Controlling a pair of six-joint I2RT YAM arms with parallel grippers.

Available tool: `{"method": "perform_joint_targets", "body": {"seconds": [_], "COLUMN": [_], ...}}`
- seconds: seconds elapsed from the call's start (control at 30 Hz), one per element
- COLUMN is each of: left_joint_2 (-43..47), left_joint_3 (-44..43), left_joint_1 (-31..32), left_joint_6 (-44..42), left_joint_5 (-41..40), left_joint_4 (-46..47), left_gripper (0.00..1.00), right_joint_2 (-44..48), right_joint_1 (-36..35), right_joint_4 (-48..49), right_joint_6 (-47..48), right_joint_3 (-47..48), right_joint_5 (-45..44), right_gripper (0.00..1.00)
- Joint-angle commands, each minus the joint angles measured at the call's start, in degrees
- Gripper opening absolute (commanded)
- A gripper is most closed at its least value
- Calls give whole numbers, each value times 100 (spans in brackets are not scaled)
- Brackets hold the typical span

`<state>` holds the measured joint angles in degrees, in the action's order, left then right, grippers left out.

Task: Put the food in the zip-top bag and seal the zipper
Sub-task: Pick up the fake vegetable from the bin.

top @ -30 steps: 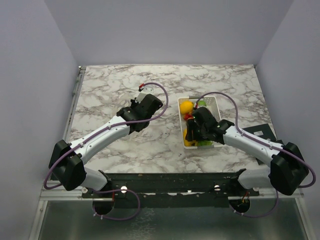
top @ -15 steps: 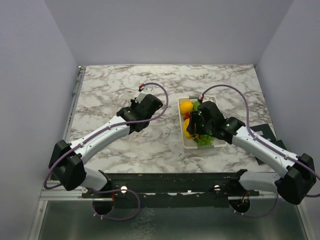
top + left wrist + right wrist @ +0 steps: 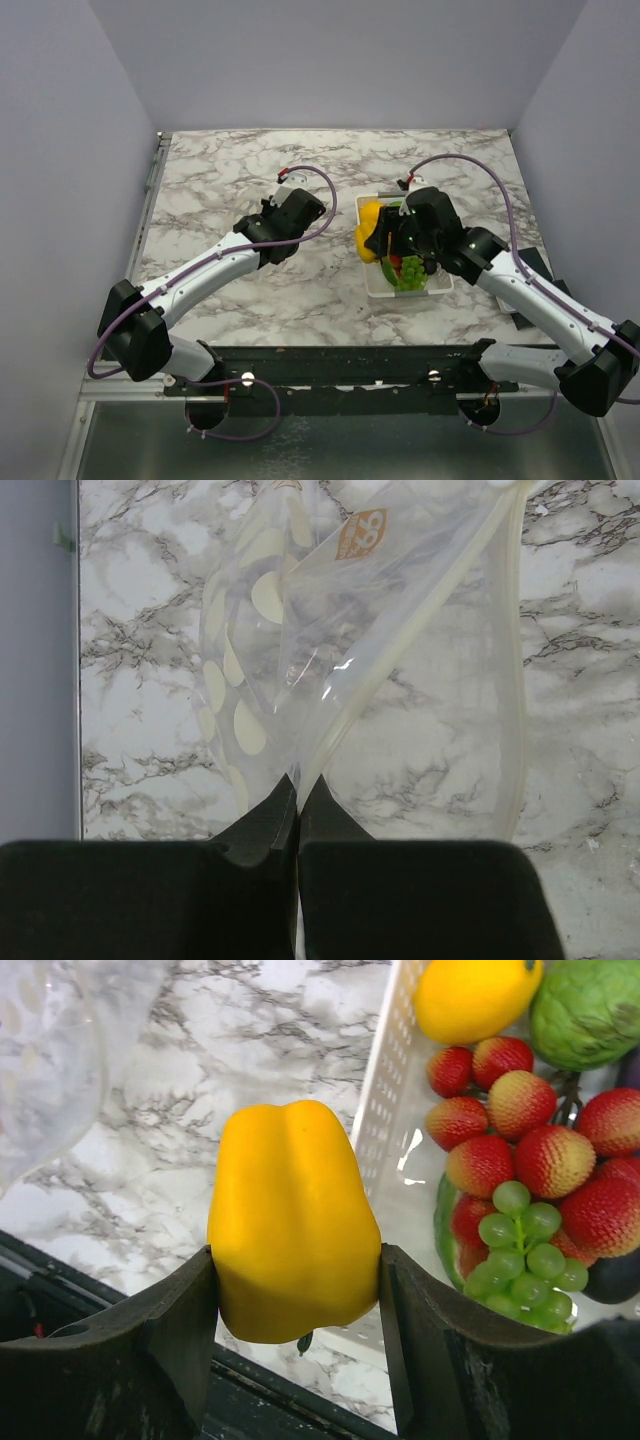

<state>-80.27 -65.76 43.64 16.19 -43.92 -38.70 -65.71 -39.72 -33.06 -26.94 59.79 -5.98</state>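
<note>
My left gripper (image 3: 298,785) is shut on the edge of the zip-top bag (image 3: 380,630), a clear pouch with pale dots that hangs open above the marble. Its whitish zipper (image 3: 517,680) runs along the mouth. My right gripper (image 3: 298,1260) is shut on a yellow pepper (image 3: 293,1220), held above the left rim of the white basket (image 3: 385,1090). In the top view the pepper (image 3: 368,243) sits right of my left gripper (image 3: 284,192). Still in the basket are a yellow fruit (image 3: 470,995), strawberries (image 3: 520,1150), grapes (image 3: 525,1250), a watermelon slice (image 3: 445,1230) and a green piece (image 3: 590,1010).
The basket (image 3: 405,292) stands right of the table's centre. A black flat object (image 3: 530,265) lies at the right edge. A black rail (image 3: 330,360) runs along the near edge, and grey walls close in the table on three sides.
My right gripper has risen out of the basket with the yellow pepper and shifted towards the basket's left rim. The left arm and the bag have not moved.
</note>
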Motion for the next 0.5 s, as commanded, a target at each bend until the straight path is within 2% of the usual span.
{"method": "perform_joint_targets", "body": {"seconds": [0.0, 0.47], "left_joint_2": [-12, 126], "left_joint_3": [72, 63], "left_joint_1": [33, 38], "left_joint_6": [-39, -48], "left_joint_5": [96, 320], "left_joint_4": [46, 89], "left_gripper": [0, 0], "right_joint_2": [35, -632], "right_joint_1": [-2, -356], "right_joint_4": [239, 1330], "right_joint_6": [75, -409], "right_joint_3": [279, 587], "right_joint_5": [729, 1542], "right_gripper": [34, 34]}}
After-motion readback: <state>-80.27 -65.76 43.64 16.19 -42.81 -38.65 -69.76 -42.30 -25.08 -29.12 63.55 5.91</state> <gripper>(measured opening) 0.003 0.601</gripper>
